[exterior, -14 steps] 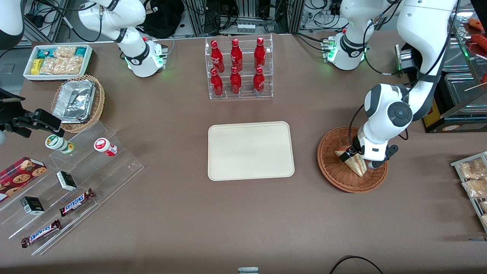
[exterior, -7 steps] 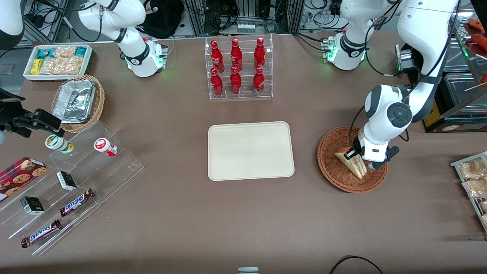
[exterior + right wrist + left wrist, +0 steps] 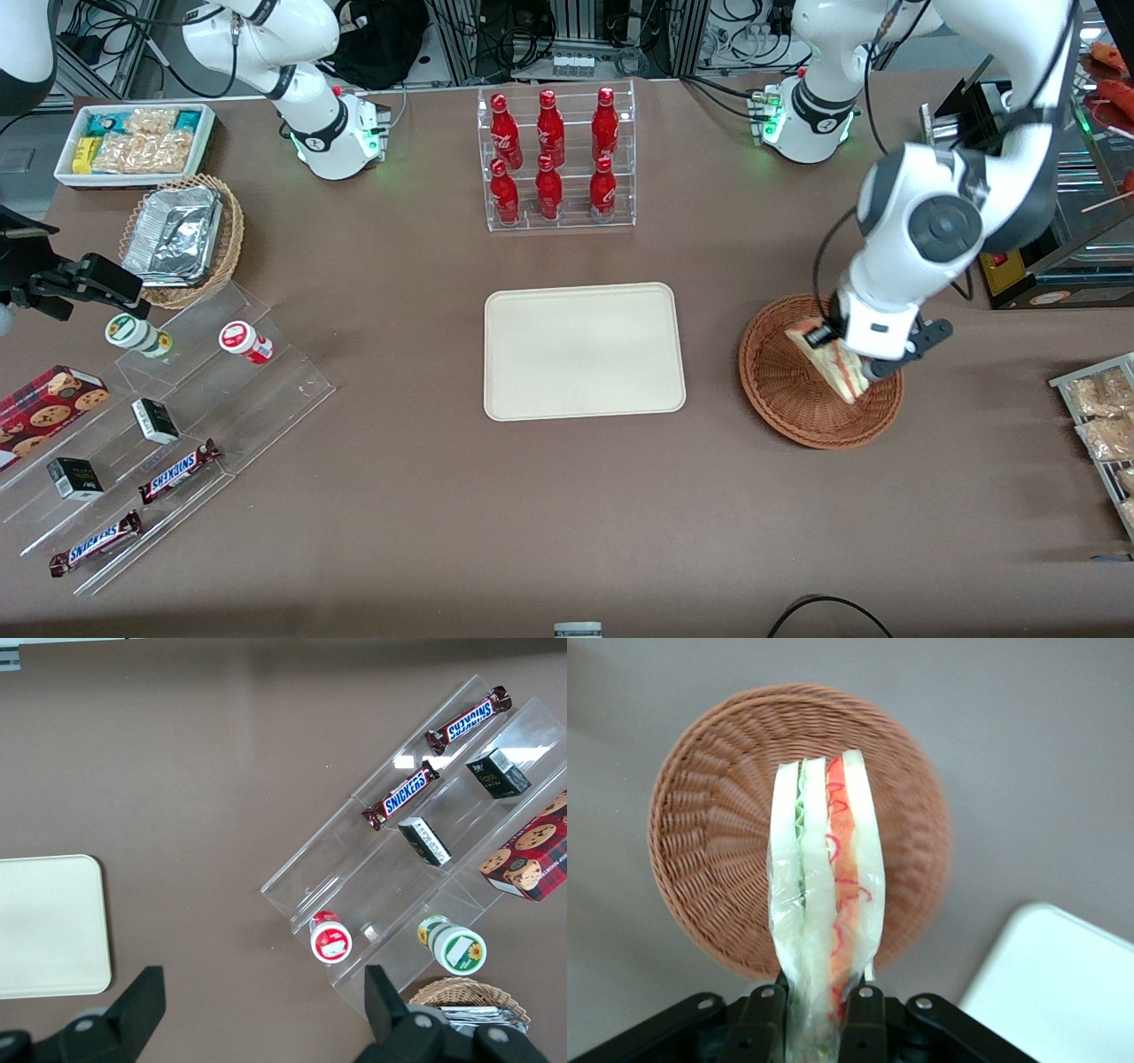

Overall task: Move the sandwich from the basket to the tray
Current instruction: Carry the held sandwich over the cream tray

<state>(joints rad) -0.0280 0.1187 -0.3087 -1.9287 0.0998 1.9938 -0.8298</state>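
Note:
My left gripper is shut on the sandwich, a wrapped wedge of white bread with green and red-orange filling. It holds the wedge lifted above the round reddish-brown wicker basket, which lies beneath with nothing else in it. The cream-beige tray sits on the brown table beside the basket, toward the parked arm's end, with nothing on it.
A clear rack of red bottles stands farther from the front camera than the tray. Bagged snacks lie at the working arm's end. An acrylic step display with snack items, a foil-container basket and a white snack bin sit toward the parked arm's end.
The left arm has risen, lifting the sandwich clear of the basket floor. The basket and tray have not moved.

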